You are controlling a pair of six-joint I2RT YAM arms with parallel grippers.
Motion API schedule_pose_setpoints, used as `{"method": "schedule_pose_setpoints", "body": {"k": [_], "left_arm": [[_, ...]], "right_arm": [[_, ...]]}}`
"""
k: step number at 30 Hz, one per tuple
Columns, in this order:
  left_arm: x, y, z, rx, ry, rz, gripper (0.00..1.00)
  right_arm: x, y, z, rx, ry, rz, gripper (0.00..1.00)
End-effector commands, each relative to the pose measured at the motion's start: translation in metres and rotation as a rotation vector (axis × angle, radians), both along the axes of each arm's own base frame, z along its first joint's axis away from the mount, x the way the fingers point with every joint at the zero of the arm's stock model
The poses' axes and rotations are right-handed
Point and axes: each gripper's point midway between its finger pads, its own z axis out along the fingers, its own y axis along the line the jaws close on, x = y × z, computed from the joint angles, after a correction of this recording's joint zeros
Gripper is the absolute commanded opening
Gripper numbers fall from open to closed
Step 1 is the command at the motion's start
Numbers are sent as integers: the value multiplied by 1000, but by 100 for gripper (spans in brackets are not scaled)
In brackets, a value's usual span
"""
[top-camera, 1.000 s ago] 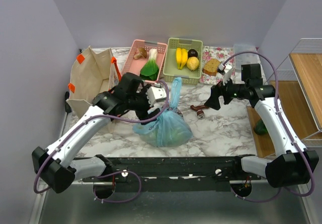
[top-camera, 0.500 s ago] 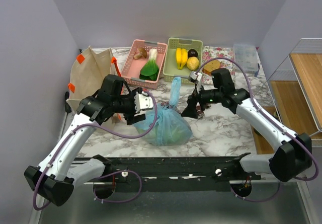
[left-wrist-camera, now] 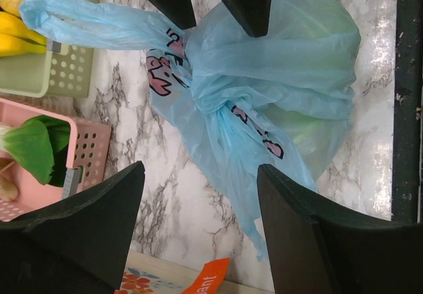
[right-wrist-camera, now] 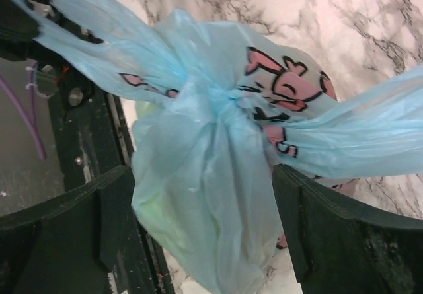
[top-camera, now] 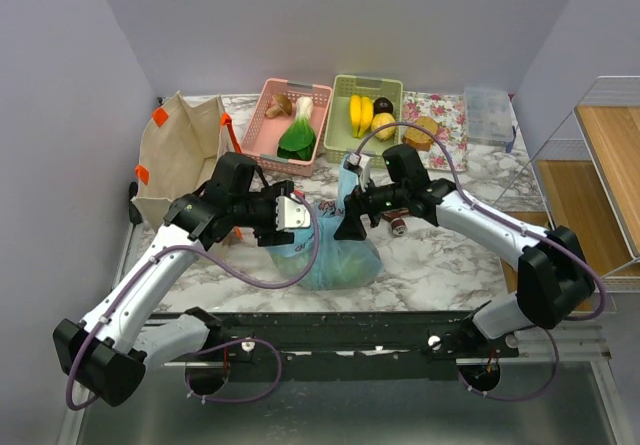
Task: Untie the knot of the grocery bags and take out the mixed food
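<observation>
Marble counter (top-camera: 440, 255), near-edge middle: light blue plastic bag (top-camera: 335, 250), knot (left-wrist-camera: 205, 99) tied, green food (left-wrist-camera: 307, 127) inside. Left gripper (left-wrist-camera: 198, 182) and right gripper (right-wrist-camera: 201, 175) flank knot, jaws apart, gripping nothing. Untying and unloading both outstanding.

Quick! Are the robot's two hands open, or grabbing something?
Left gripper: open, gripping nothing, close to the thin light blue plastic bag.
Right gripper: open, gripping nothing, the same bag between its fingers.

We log a marbled worktop (top-camera: 440, 255). Directly on it sit the blue grocery bag (top-camera: 340, 257), a beige tote (top-camera: 180, 155), a pink basket (top-camera: 295, 86), a green basket (top-camera: 368, 81), a floral mat (top-camera: 449, 113) and a clear box (top-camera: 488, 105).
</observation>
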Motion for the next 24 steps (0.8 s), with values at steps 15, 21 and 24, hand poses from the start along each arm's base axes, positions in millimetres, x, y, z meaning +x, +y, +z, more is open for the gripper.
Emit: {"method": "schedule_pose_setpoints", "body": {"k": [15,21,24], "left_arm": [[-19,2,24,-18,-142,-87,59],[-27,-25,15,10,-285,-241,52],[-20,-35,11,10,-301,-250,53]], "right_arm": [[17,4,42,-46,-303,75,1],[2,-11,23,-79,-399,156,1],[5,-15,17,-94,-461,166,1]]}}
